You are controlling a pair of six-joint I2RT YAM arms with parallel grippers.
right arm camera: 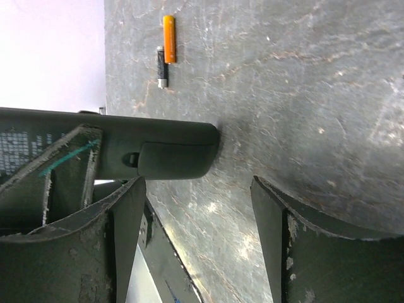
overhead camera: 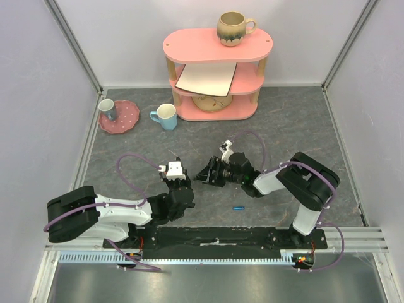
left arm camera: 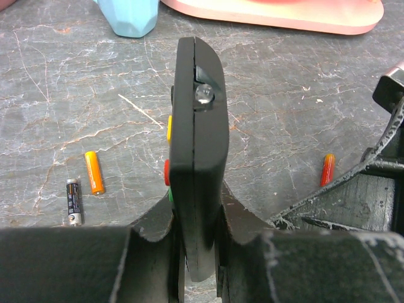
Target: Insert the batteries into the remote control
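Plainly, the left gripper [left arm camera: 197,218] was clamped on the remote [left arm camera: 196,126], holding it on edge above the table [left arm camera: 284,95] with its free end pointing toward the blue mug [left arm camera: 129,16] and the pink shelf [overhead camera: 214,44]. Coloured buttons showed along its left side, and something shiny sat in a recess near the far end. The right gripper [right arm camera: 199,211] stood just beside that far end, jaws wide apart with nothing between them. A red battery [left arm camera: 327,169] lay on the table right of the remote, close by the right gripper. An orange battery [left arm camera: 95,172] and a black battery [left arm camera: 74,201] lay near each other on the remote's left, apart from it. The blue battery [overhead camera: 238,207] lay by the right arm, nearer the bases
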